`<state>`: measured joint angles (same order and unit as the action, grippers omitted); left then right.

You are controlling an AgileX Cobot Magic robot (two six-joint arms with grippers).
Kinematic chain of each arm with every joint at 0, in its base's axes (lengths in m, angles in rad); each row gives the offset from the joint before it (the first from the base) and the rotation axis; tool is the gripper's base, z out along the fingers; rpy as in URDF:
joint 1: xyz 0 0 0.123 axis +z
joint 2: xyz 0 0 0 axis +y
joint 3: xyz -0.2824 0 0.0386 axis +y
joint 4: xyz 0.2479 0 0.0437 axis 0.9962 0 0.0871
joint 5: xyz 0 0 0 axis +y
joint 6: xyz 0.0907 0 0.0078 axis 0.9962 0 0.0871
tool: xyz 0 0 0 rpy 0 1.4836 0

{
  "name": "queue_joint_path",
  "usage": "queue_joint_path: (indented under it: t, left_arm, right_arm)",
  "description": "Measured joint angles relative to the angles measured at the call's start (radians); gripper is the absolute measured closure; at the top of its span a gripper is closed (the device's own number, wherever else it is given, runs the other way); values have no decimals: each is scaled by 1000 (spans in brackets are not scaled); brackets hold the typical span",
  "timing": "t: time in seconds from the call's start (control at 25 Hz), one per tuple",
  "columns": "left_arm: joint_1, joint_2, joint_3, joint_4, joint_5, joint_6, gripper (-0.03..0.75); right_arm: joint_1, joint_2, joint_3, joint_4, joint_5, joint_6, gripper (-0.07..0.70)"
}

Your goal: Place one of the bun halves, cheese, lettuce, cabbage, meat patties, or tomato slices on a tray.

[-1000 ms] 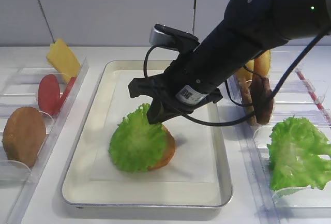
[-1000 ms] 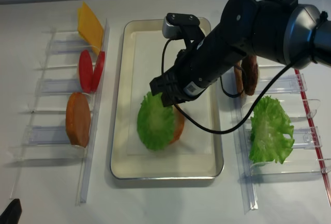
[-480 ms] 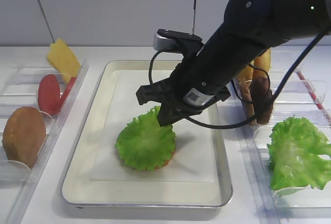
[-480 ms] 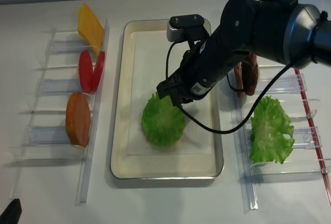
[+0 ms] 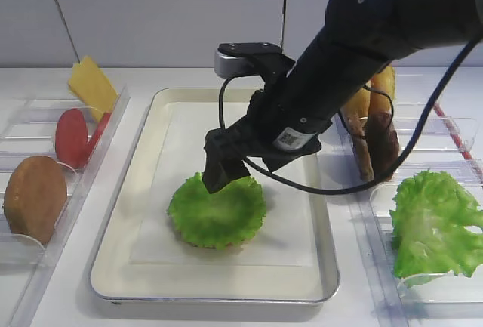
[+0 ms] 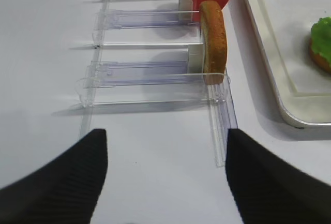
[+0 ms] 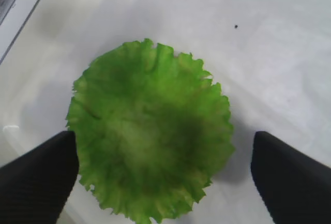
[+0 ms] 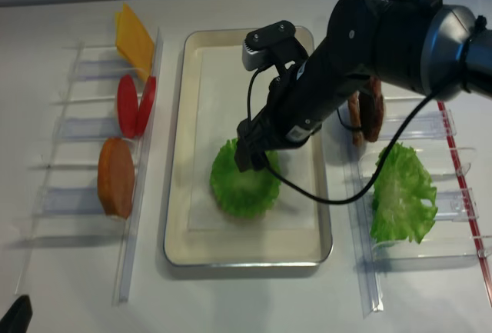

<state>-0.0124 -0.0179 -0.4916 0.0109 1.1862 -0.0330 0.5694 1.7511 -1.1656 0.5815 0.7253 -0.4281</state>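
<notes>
The frilly green lettuce (image 5: pixel 217 212) (image 8: pixel 244 188) (image 7: pixel 150 131) lies flat on a bun half (image 6: pixel 321 62) on the white paper in the silver tray (image 5: pixel 173 138) (image 8: pixel 200 79). Only the bun's brown edge shows beneath the leaf. My right gripper (image 5: pixel 223 172) (image 8: pixel 254 156) (image 7: pixel 165 175) hangs just above the leaf, open, its black fingers (image 7: pixel 39 177) standing wide on either side and touching nothing. My left gripper (image 6: pixel 166 175) is open over bare table left of the tray, holding nothing.
Clear holders on the left carry the cheese (image 5: pixel 92 85), tomato slices (image 5: pixel 72 137) and another bun half (image 5: pixel 34 195) (image 6: pixel 213 38). Holders on the right carry meat patties (image 5: pixel 381 142) and the bigger folded cabbage leaf (image 5: pixel 430 221). The right arm spans the tray's right side.
My right gripper has opened and let go of the lettuce. The leaf, tilted a second ago, now lies flat on the bun half.
</notes>
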Motion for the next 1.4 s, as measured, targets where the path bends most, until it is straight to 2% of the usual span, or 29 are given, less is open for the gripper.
queue_joint_path:
  t: [0.12, 0.24, 0.36, 0.44, 0.52, 0.6, 0.76, 0.88, 0.96, 1.16, 1.4]
  left_arm:
    - [0, 0, 0, 0, 0, 0, 244]
    - [0, 0, 0, 0, 0, 0, 244]
    - [0, 0, 0, 0, 0, 0, 244]
    - [0, 0, 0, 0, 0, 0, 244]
    - [0, 0, 0, 0, 0, 0, 244]
    - [0, 0, 0, 0, 0, 0, 244]
    - [0, 0, 0, 0, 0, 0, 244]
    - [0, 0, 0, 0, 0, 0, 244]
    - [0, 0, 0, 0, 0, 0, 244]
    - [0, 0, 0, 0, 0, 0, 244]
    - [0, 0, 0, 0, 0, 0, 244]
  right_arm:
    - [0, 0, -60, -63, 85, -2, -55]
    - [0, 0, -143, -168, 242, 16, -59]
    - [0, -30, -200, -361, 394, 109, -60]
    - [-3, -82, -204, -487, 444, 191, -60]
    - [-26, -156, -190, -547, 447, 242, -60]
    - [-76, -252, -154, -551, 415, 264, -60]
    - [-204, -487, -5, -540, 287, 269, -60]
    - [-270, -654, 135, -497, 209, 208, -60]
    - [-279, -757, 225, -459, 188, 152, -60]
    - [-280, -984, 409, -416, 196, 119, -60]
    - [-281, -1271, 543, -409, 320, 159, -60]
